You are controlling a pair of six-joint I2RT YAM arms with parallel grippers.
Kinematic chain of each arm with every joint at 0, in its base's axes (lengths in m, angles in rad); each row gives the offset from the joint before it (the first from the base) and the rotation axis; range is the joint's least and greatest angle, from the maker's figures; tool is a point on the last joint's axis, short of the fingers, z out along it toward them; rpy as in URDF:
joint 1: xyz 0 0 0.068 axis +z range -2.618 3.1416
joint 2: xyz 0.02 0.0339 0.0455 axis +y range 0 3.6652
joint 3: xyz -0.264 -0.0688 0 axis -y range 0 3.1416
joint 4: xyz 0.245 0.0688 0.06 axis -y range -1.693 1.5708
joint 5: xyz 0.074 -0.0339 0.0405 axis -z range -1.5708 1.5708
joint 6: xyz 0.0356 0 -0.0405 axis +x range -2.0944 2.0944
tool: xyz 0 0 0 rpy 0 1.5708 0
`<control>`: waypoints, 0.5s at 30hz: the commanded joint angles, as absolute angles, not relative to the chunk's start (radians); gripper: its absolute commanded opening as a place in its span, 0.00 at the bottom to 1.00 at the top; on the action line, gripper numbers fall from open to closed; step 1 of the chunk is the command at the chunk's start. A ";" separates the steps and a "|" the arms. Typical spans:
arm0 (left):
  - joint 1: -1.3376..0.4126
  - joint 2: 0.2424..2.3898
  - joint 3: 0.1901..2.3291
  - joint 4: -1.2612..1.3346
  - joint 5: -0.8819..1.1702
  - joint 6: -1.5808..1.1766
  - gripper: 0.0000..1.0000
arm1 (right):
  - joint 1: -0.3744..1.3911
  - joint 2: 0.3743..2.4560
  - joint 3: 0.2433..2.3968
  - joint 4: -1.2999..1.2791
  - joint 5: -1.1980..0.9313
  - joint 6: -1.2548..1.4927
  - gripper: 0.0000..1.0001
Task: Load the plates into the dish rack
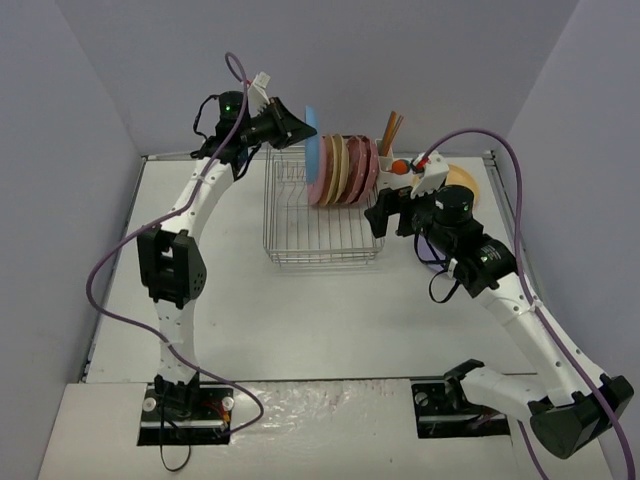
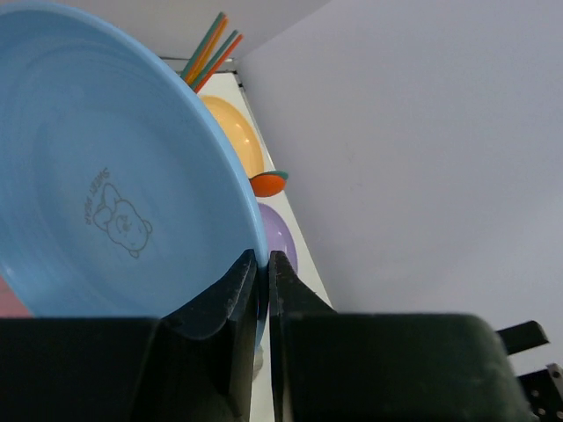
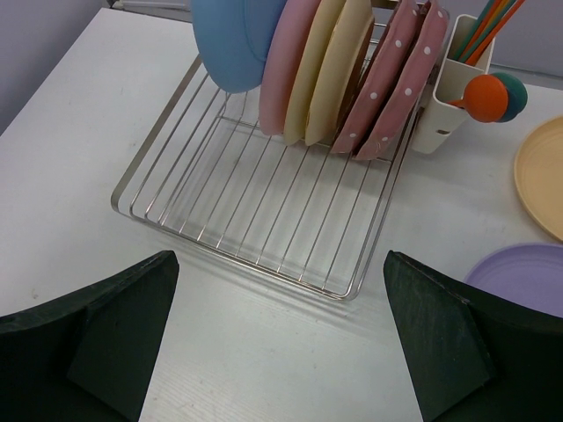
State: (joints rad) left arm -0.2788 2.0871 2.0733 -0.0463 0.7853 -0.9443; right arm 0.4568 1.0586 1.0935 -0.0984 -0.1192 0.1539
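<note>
Blue plate [image 2: 106,176] pinched by left gripper [image 2: 262,258], apparently over dish rack [image 3: 264,224]

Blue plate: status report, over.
Left tool shut on blue plate, over dish rack beside pink plate. Right tool open, empty. Nothing blocking its slot.

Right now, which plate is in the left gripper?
The blue plate, its rim pinched by the left gripper, held over the dish rack; the others stand slotted or lie flat on the table.

– left side?
– extended far forward, raised; pinched tight at the left gripper [image 2: 262,264] on the blue plate [image 2: 114,132] rim.
– right side?
– bent at elbow, angled down; spread wide at the right gripper [image 3: 280,264], holding nothing.
</note>
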 commanded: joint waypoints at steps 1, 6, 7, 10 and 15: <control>-0.279 2.077 2.175 0.041 0.856 -0.941 0.00 | 0.448 1.016 1.087 -0.043 -0.090 0.154 1.00; -0.279 2.142 2.211 0.031 0.902 -0.934 0.00 | 0.448 1.014 1.083 -0.043 -0.082 0.152 1.00; -0.279 2.153 2.212 0.034 0.909 -0.934 0.00 | 0.448 1.015 1.083 -0.043 -0.080 0.150 1.00; -0.278 2.170 2.209 0.028 0.903 -0.927 0.00 | 0.448 1.017 1.081 -0.043 -0.077 0.149 1.00; -0.278 2.191 2.200 -0.040 0.863 -0.889 0.00 | 0.448 1.016 1.077 -0.043 -0.071 0.149 1.00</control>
